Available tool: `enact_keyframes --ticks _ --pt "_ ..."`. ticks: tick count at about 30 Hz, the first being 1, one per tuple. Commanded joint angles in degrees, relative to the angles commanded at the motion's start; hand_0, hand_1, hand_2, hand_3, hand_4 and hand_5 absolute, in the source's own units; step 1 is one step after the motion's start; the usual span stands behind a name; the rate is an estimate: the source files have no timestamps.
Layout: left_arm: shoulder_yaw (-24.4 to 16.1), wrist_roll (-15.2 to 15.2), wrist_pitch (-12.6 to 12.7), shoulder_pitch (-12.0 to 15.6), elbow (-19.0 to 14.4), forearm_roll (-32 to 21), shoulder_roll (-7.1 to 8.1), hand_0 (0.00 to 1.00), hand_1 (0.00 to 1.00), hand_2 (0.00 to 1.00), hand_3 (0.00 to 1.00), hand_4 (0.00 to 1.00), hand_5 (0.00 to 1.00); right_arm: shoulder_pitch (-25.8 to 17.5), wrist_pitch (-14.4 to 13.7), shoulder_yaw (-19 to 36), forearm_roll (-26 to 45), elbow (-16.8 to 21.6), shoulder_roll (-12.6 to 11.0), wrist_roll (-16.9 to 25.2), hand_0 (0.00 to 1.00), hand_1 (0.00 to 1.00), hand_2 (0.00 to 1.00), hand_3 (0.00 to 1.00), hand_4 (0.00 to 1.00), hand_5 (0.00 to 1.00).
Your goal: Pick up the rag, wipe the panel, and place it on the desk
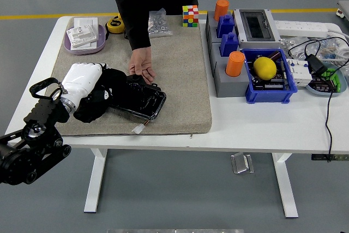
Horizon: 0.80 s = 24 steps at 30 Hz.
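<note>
A glossy black panel [143, 101] lies on the tan mat [180, 69] near the middle of its front edge. The black rag [97, 99] is bunched at the panel's left end, under my left hand [82, 80]. That hand is white and its fingers are curled over the rag. My black left arm [30, 145] comes in from the lower left. A person at the far side rests a hand [142, 64] on the mat just behind the panel.
At the back left stand a purple tray [84, 36] of white parts, a yellow tape measure [115, 24] and a bag of small parts [158, 23]. A Rubik's cube [190, 16], grey blocks with orange cups [234, 64], a blue bin [271, 75] with a yellow lemon and cables stand right.
</note>
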Motion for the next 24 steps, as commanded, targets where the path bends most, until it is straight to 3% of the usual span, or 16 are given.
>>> enact_keyframes --ticks 11,24 --pt "-1.26 0.11 0.64 0.10 1.94 1.14 0.74 0.208 0.196 0.492 0.384 0.333 0.002 0.02 0.05 0.08 0.00 -0.02 -0.03 -0.03 0.716 0.607 0.665 0.580 0.979 0.531" --pt "-4.11 -0.36 1.41 0.75 8.26 0.71 1.30 0.208 0.196 0.491 0.383 0.333 0.002 0.13 0.03 0.22 -0.02 0.04 -0.02 -0.04 0.716 0.606 0.665 0.580 0.979 0.532"
